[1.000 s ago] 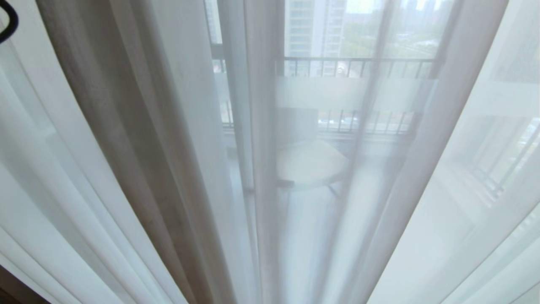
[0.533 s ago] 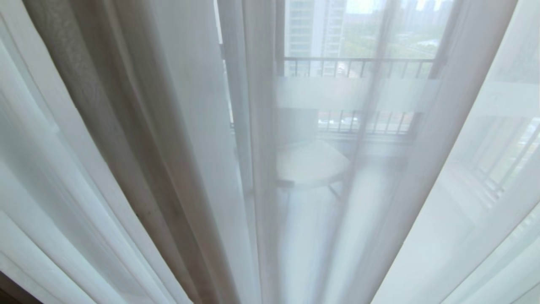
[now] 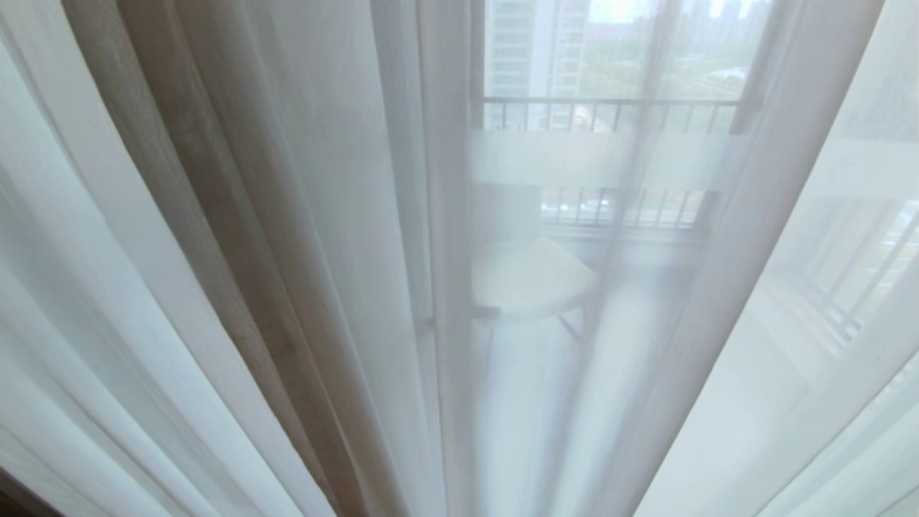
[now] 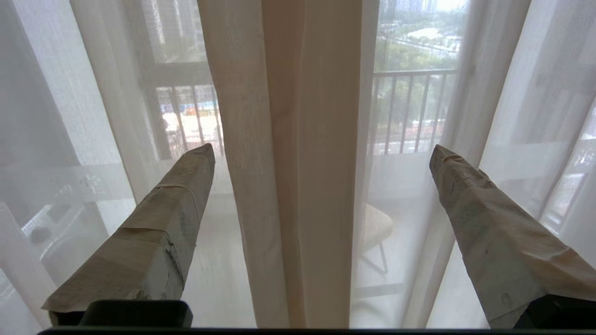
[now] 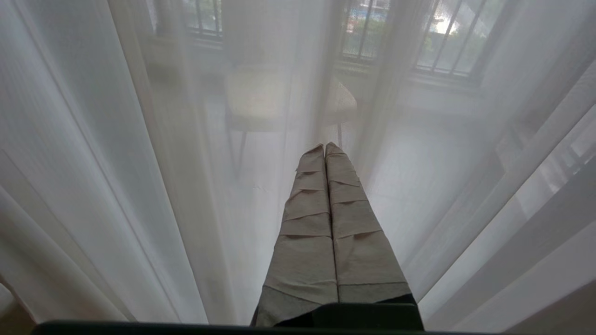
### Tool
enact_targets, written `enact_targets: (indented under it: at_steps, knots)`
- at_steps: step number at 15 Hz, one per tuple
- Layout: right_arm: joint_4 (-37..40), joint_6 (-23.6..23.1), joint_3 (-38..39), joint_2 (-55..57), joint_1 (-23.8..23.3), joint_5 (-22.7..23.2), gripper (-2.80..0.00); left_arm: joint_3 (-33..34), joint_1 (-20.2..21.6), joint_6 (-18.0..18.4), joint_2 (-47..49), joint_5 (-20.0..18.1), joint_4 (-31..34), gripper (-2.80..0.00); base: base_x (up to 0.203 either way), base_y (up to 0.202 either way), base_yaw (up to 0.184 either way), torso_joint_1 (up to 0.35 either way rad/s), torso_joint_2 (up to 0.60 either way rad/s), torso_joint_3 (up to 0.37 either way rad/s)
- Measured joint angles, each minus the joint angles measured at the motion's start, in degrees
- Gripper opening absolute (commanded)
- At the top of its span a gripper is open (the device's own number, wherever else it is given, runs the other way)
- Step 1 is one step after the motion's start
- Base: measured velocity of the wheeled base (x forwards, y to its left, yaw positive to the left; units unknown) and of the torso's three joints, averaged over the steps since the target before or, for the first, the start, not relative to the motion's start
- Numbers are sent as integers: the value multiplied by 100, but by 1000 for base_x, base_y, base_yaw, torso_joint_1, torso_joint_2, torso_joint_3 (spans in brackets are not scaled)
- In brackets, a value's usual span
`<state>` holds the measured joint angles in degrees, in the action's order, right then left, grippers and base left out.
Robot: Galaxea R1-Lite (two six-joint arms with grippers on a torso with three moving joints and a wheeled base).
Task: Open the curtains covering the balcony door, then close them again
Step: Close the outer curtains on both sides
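The curtains (image 3: pixel 237 237) are hanging drawn across the whole head view: a thick beige-grey fold is running down left of centre, with see-through white sheers (image 3: pixel 754 301) spreading to both sides of it. Behind them the balcony door (image 3: pixel 610 159) is showing only as a frosted horizontal band and dark frame lines, with a pale chair (image 3: pixel 528 276) and a black railing (image 3: pixel 610 108) beyond the glass.

In the left wrist view the left gripper (image 4: pixel 321 153) is facing the beige fold (image 4: pixel 302 163), its taped fingers (image 4: pixel 158 232) spread wide apart and gripping nothing; the fold is lying in line with the gap between them. The right gripper (image 5: pixel 325 146) is sitting pressed shut, empty, close before the sheers.

A closing grip could be pinching only the thin sheer or only one layer, since the cloth is soft, layered and slippery; the fabric could then be slipping out during a sideways pull.

Neither arm is showing in the head view. Whether the fingertips are touching the cloth is hard to judge, and the curtain rail and the door handle are out of sight.
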<state>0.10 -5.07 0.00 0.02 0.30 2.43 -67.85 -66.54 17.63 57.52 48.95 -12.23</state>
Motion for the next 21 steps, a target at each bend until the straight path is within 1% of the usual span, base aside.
enact_targets:
  at_steps: [3, 5, 6, 11, 12, 15, 17, 19, 21]
  knots:
    - [0, 1, 0, 0, 0, -1, -280, 101, 6, 257, -161, 28, 0, 0, 0, 0, 0, 0, 0, 0]
    - [0, 1, 0, 0, 0, 0, -280, 161, 9, 306, -282, 86, 5, 0, 0, 0, 0, 0, 0, 0]
    - [0, 0, 0, 0, 0, 0, -280, 189, 9, 309, -350, 95, 13, -280, 0, 0, 0, 0, 0, 0]
    - [0, 1, 0, 0, 0, -1, -280, 328, 9, 336, -574, 33, 10, -280, 0, 0, 0, 0, 0, 0]
    - [0, 1, 0, 0, 0, 0, -280, 330, 9, 421, -590, -4, 2, -280, 0, 0, 0, 0, 0, 0]
    - [0, 1, 0, 0, 2, 0, -280, 336, 4, 892, -679, -202, -128, -280, 0, 0, 0, 0, 0, 0]
    - [-2, 1, 0, 0, 2, 0, -280, 323, 2, 1246, -808, -220, -240, -280, 0, 0, 0, 0, 0, 0]
    - [-2, 3, 0, 0, 2, -1, -280, 311, 0, 1682, -929, -229, -495, -280, 0, 0, 0, 0, 0, 0]
    - [-2, 1, 0, 0, 2, 0, -280, 304, 4, 2260, -1014, -255, -928, -280, 0, 0, 0, 0, 0, 0]
